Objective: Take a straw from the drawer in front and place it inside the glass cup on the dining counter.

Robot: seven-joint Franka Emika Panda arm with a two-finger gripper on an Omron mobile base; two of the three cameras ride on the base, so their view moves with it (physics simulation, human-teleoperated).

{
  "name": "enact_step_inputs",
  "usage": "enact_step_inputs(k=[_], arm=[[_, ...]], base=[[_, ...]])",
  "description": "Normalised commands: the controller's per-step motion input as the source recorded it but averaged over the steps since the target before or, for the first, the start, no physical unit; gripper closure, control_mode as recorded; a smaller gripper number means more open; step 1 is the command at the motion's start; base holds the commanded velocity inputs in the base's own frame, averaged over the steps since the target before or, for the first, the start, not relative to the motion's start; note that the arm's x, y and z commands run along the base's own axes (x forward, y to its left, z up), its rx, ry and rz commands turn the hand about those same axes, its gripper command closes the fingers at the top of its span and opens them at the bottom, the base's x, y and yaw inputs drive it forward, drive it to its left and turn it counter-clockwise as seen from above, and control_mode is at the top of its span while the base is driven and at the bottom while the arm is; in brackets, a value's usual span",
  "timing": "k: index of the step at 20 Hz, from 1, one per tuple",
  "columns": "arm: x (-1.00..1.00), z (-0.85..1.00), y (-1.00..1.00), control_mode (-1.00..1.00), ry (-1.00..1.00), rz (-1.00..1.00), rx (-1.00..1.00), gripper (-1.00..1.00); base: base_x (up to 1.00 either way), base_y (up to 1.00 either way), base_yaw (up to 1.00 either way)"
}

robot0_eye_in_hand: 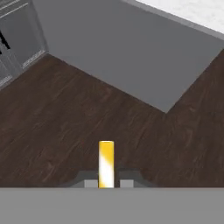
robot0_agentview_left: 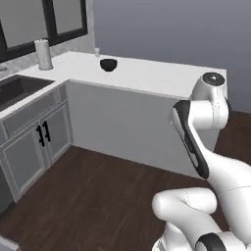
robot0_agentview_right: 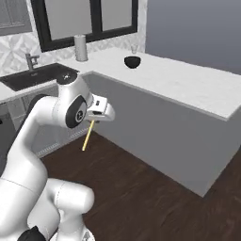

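My gripper is shut on a yellow straw, which hangs down from the fingers over the dark wood floor. In the hand view the straw sticks up between the two fingertips of the gripper. The dining counter with its white marble top and flat grey side stretches across ahead of the hand, its grey side facing me. A small glass cup stands upright near the counter's far end, also seen as the glass cup in the left base view. The drawer is out of view.
A black bowl sits on the dining counter close to the cup. A paper towel roll and a dark sink are on the left counter above grey handled cabinets. Open wood floor lies between.
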Motion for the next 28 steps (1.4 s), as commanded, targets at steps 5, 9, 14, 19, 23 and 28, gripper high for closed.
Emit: enact_step_inputs(k=[5, 9, 14, 19, 23, 28], arm=[[0.00, 0.00, 0.00, 1.00, 0.00, 0.00, 0.00, 1.00], [0.00, 0.00, 0.00, 1.00, 0.00, 0.00, 0.00, 1.00], [0.00, 0.00, 0.00, 1.00, 0.00, 0.00, 0.00, 1.00], [0.00, 0.00, 0.00, 1.00, 0.00, 0.00, 0.00, 1.00], [0.00, 0.00, 0.00, 1.00, 0.00, 0.00, 0.00, 1.00], [0.00, 0.00, 0.00, 1.00, 0.00, 0.00, 0.00, 1.00]], base=[[0.01, -0.99, -0.59], [0.47, -1.00, -0.20], [0.68, -1.00, 0.02], [0.69, -1.00, 0.12], [0.78, -1.00, 0.17], [0.98, -1.00, 0.25]])
